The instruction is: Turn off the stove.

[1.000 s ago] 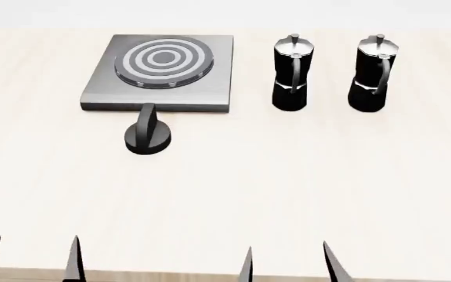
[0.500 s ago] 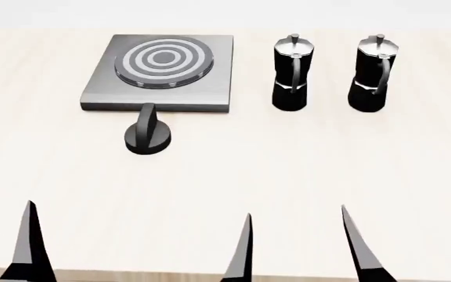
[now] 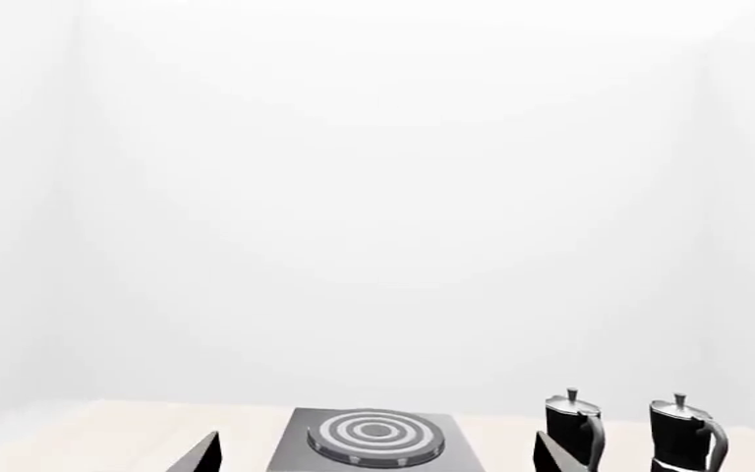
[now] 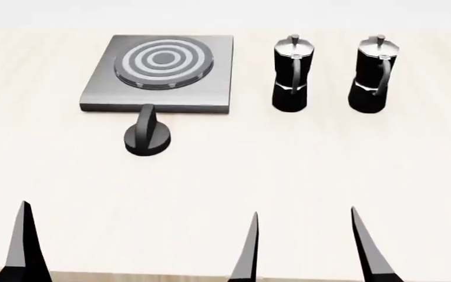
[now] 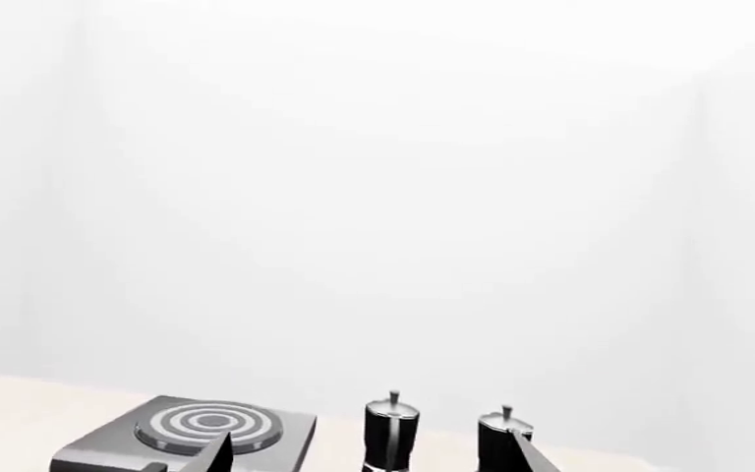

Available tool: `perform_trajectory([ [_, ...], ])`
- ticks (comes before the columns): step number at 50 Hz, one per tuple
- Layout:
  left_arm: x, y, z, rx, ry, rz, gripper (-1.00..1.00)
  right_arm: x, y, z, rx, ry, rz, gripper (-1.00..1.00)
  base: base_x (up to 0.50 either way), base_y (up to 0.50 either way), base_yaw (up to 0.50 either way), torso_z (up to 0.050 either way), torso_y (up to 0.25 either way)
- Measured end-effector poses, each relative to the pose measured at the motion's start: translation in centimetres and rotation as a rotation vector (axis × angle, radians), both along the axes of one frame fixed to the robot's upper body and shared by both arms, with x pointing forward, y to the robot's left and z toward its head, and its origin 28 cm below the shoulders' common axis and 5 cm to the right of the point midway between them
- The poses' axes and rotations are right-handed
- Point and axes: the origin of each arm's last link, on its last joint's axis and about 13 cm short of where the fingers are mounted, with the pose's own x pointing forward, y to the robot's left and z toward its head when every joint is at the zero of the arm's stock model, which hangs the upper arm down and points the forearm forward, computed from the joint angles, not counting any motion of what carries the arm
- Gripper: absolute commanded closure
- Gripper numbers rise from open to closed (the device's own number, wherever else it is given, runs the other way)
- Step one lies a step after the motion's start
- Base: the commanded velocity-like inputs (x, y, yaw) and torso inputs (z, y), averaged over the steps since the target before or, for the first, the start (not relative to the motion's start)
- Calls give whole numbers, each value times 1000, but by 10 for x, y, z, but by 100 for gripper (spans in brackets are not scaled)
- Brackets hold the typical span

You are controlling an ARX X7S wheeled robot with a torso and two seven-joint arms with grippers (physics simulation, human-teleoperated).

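The stove [image 4: 162, 67] is a flat grey plate with a ringed burner left of centre near the table's back. Its black knob [image 4: 148, 134] sits just in front of it, with the raised bar pointing towards the plate. My right gripper [image 4: 304, 211] is open and empty at the near edge, far short of the knob. Only one finger [image 4: 26, 247] of my left gripper shows in the head view. In the left wrist view the left gripper [image 3: 375, 440] is open, and the stove [image 3: 375, 431] lies far ahead between its fingers. The right wrist view shows the right gripper [image 5: 371, 435] open. The knob is hidden in the left wrist view, and its top just shows at the bottom edge of the right one.
Two black-and-silver moka pots [image 4: 292, 73] [image 4: 372, 73] stand to the right of the stove at the back. The pale wooden table [image 4: 288, 170] lies between my grippers and the knob. Its front edge runs along the bottom of the head view.
Over the last second all the fingers rose higher in the head view. The right gripper's fingers spread wider and shifted a little right. The stove, knob and pots have not moved.
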Motion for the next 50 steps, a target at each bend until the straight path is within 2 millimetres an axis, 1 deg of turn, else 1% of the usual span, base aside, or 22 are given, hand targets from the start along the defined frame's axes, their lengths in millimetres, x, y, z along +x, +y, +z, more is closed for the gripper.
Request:
perform_trajectory([
  [50, 6, 0, -8, 2, 20, 21, -100, 1, -1, -4, 12, 13, 13, -100, 258, 0, 0, 0, 0],
])
